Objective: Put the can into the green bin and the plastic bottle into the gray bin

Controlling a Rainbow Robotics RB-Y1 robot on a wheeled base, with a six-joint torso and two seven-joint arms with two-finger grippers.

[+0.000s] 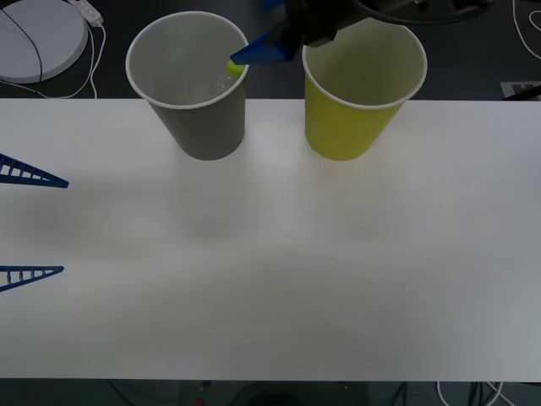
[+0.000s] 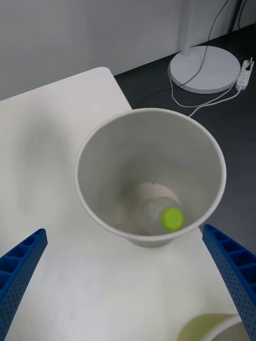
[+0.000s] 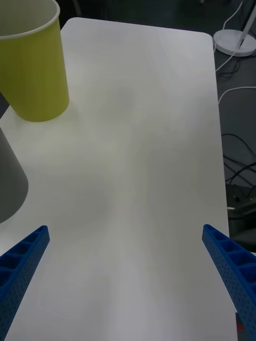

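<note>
The light, crushable plastic bottle (image 2: 159,216) lies inside the gray bin (image 2: 101,160); above it the right hand (image 2: 128,282) hangs open, empty. The left hand (image 1: 30,224) is open too.

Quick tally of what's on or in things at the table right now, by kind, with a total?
Bins: 2, the gray bin and the green bin.
Bottles: 1, the plastic bottle, inside the gray bin.
Grippers: 2, the right gripper open above the gray bin, the left gripper open over the table.
Total: 5.
</note>
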